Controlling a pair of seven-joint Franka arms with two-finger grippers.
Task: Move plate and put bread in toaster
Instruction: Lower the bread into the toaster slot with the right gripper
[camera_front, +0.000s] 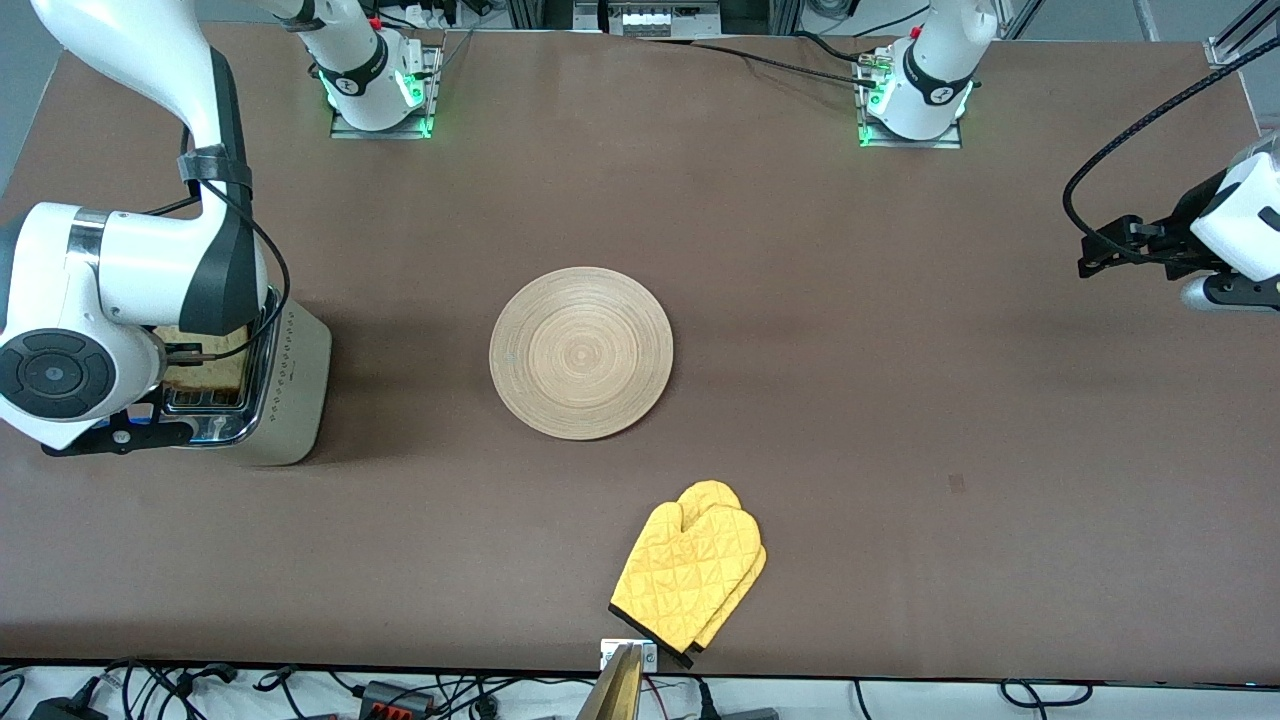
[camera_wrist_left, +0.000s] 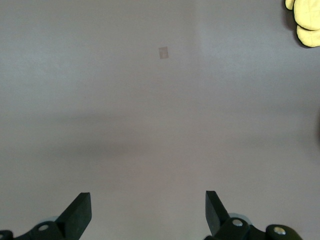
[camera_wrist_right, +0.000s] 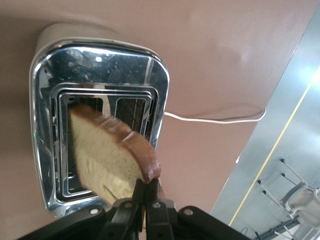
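Nearest the camera we see a yellow oven mitt (camera_front: 690, 572) on the counter (camera_front: 900, 400); the plate (camera_front: 581, 352) lies bare at its middle. We have the toaster (camera_front: 285, 400) at the right arm's end, and the right pincer (camera_wrist_right: 146, 189) over it, pinching the bread (camera_wrist_right: 107, 155) by its crust above a slot. We judge insertion underway: next, line up and lower. Our left pincer (camera_wrist_left: 148, 212) waits spread over bare counter.
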